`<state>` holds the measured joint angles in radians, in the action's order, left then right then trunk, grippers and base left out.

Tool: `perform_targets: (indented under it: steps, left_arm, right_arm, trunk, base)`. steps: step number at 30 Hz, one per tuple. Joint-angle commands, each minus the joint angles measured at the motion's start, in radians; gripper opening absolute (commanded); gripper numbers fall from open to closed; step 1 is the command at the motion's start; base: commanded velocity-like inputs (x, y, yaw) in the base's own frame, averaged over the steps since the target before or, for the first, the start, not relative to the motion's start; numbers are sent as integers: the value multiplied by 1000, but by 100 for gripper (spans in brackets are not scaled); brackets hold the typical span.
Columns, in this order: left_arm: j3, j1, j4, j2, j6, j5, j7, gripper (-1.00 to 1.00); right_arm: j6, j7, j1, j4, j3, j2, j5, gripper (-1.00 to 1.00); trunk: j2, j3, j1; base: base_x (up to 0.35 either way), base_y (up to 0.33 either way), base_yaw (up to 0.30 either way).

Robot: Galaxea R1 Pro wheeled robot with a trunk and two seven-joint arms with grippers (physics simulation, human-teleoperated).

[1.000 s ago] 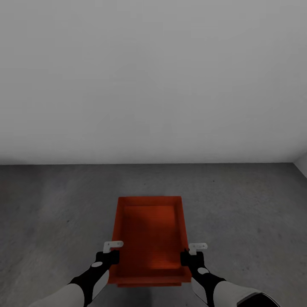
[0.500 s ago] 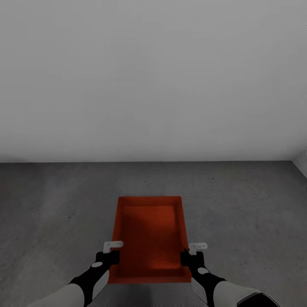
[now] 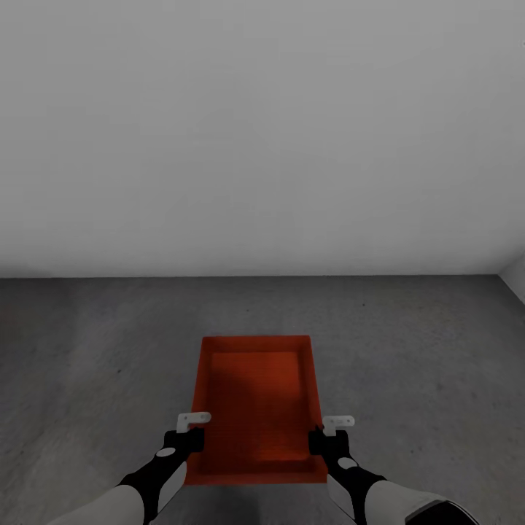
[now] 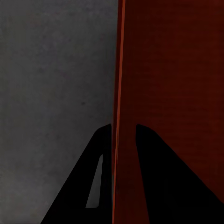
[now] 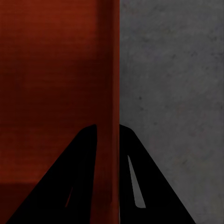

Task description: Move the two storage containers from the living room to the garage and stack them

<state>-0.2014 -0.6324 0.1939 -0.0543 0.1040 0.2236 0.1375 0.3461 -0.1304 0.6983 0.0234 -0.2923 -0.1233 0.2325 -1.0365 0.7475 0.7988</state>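
Grey concrete floor [image 3: 87, 364], white wall [image 3: 262, 131] at 12 o'clock, my arms low and parallel, left gripper [image 3: 191, 430] and right gripper [image 3: 327, 432] clamping the red-orange storage container's [image 3: 255, 401] side walls, container at 6 o'clock.

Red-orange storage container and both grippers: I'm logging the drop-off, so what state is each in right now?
Red-orange rectangular open-top storage container: upright, empty, held by both long side walls over the dark grey concrete floor.
Left gripper: shut on the container's left wall, one finger on each side.
Right gripper: shut on the container's right wall, one finger on each side.
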Motion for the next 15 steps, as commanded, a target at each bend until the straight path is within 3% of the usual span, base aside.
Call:
perform_targets:
  steps: [1,15]
  left_arm:
    - [14,-1,3,31,24,-4,20,-100]
    - [14,-1,3,30,25,-3,20,-100]
  right_arm:
    - [1,0,1,4,25,0,1,-100]
    - [2,0,1,4,25,-1,1,-100]
  trunk:
    - [-1,1,0]
    - [-1,1,0]
  base:
    - [0,0,0]
    - [0,0,0]
